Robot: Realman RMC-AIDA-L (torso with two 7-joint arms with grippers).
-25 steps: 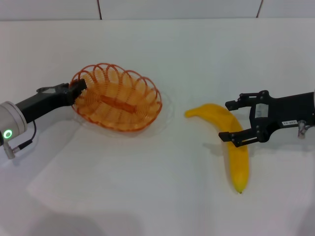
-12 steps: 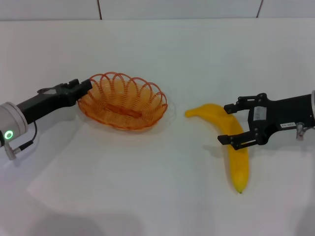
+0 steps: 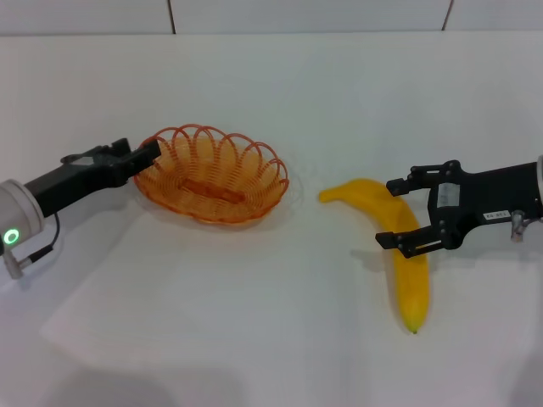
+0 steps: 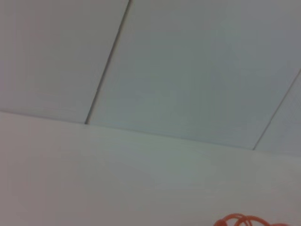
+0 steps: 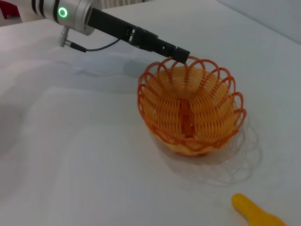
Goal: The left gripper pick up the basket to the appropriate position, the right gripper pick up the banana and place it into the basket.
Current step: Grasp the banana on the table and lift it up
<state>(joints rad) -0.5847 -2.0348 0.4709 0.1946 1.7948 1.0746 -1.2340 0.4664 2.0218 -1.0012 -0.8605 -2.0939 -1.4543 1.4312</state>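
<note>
The orange wire basket (image 3: 212, 175) sits flat on the white table, left of centre. It also shows in the right wrist view (image 5: 190, 110). My left gripper (image 3: 149, 156) is at the basket's left rim, letting go of the rim loops, and the right wrist view (image 5: 181, 53) shows its tip touching the rim. A bit of orange rim (image 4: 244, 220) shows in the left wrist view. The yellow banana (image 3: 405, 270) lies on the table to the right, and its end shows in the right wrist view (image 5: 256, 214). My right gripper (image 3: 390, 212) is open, with one finger on each side of the banana's middle.
The white table (image 3: 254, 322) has bare surface between the basket and the banana and in front of both. A tiled wall (image 3: 305, 15) runs along the far edge. The left arm's silver wrist with a green light (image 3: 12, 222) is at the far left.
The basket went from tilted up on its left side to flat on the table and shifted slightly right. The left gripper began to open. The right gripper stayed in place around the banana.
</note>
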